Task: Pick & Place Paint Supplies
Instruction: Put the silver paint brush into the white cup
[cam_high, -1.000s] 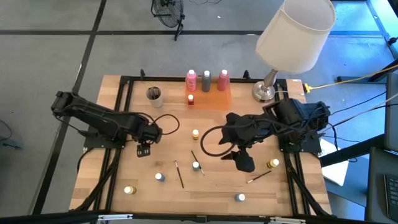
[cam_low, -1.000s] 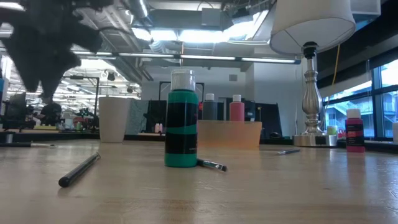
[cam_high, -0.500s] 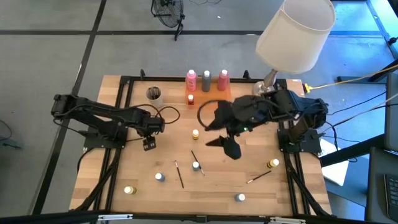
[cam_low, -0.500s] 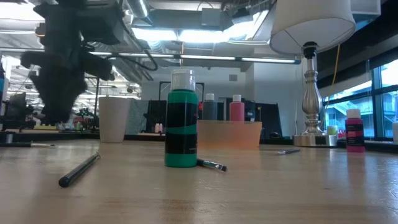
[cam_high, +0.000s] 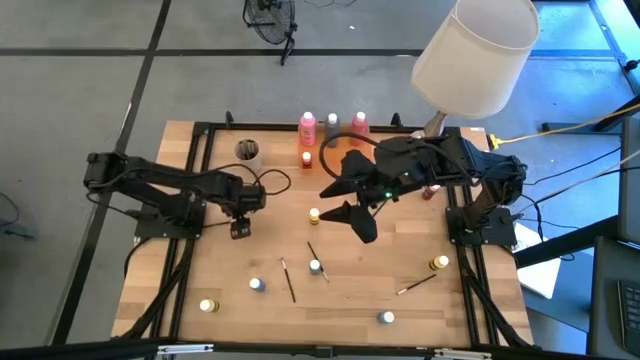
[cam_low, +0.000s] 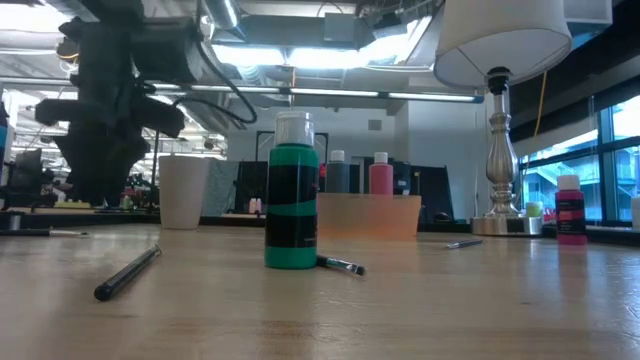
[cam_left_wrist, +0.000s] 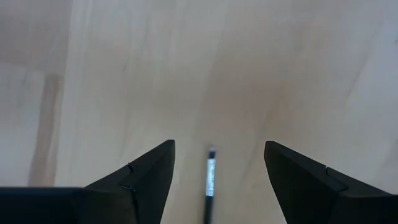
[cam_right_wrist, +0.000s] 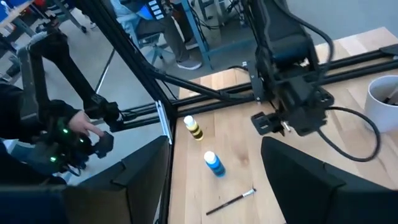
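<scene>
High view shows the right gripper (cam_high: 362, 226) raised with fingers spread and empty, apparently carried over toward the small yellow-lidded pot (cam_high: 314, 214) just beside it. The left gripper (cam_left_wrist: 214, 180), also spread, hangs over a thin dark brush (cam_left_wrist: 210, 177), probably lined up to grasp it.

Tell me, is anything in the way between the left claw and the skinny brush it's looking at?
No, nothing visible is in the way. The left claw is open above the bare wooden table, and the thin dark brush lies in plain sight in the gap between its fingers.
</scene>
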